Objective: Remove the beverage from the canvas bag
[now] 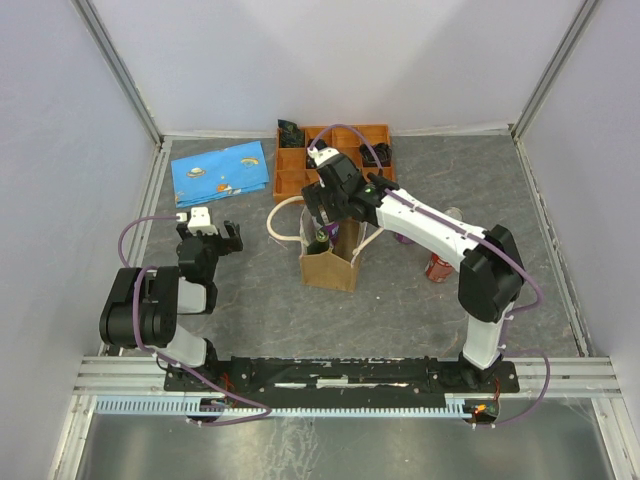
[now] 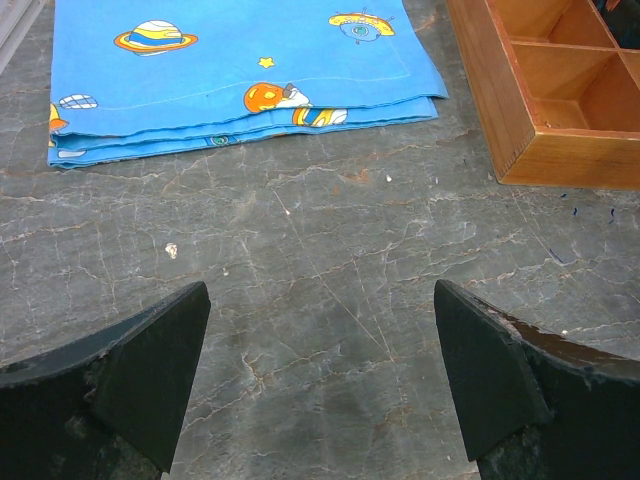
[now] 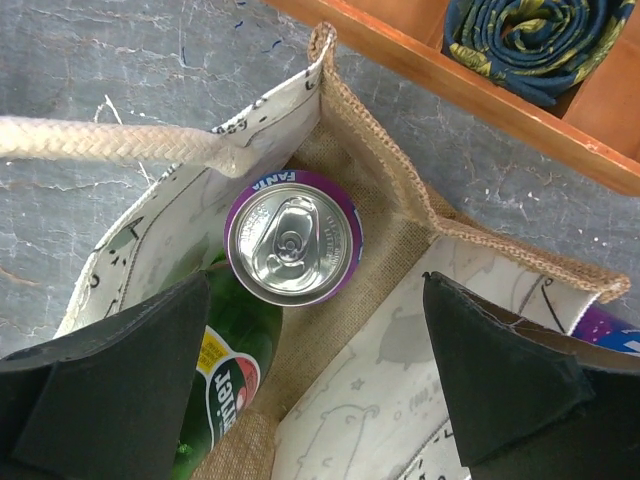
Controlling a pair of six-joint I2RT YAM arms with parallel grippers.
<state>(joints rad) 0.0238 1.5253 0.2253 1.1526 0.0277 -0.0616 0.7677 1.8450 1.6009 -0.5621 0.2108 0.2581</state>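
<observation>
Over the bag: right gripper point(image 3: 315, 300) has its fingers spread wide with nothing between them, hanging above the open mouth of the canvas bag point(image 1: 330, 266). Whether a fingertip point(image 3: 480, 380) grazes the printed lining cannot be told.

Beverage: a purple Fanta can point(image 3: 293, 243) stands upright inside the bag, below the gripper and just ahead of the gap between the fingertips, nearer the finger on the wrist view's left. Its silver lid and pull tab face the camera. The can sits close to the burlap wall, near a corner of the bag.

Also in the bag: a green bottle point(image 3: 228, 372) with a red, yellow and white label. It lies just beside the can, partly under the finger on the view's left.

A cream rope handle point(image 3: 100, 143) runs off to the gripper's left, ahead of that finger. Ahead of the gripper, past the bag's rim, is the wooden compartment tray point(image 3: 420, 65). A rolled dark-blue patterned cloth point(image 3: 530, 38) lies in one of its compartments.

Top view: the bag stands upright on the table. A red can point(image 1: 438, 268) stands on the table beside the right arm's elbow, back from the gripper and apart from the bag.

Idle side: left gripper point(image 2: 320, 300) also has its fingers spread and empty, low over the grey marbled table point(image 2: 330, 200). A folded blue cloth with planets point(image 2: 240, 70) lies ahead of it and slightly left. A corner of the tray is ahead to its right. The bag is well off to its right.
</observation>
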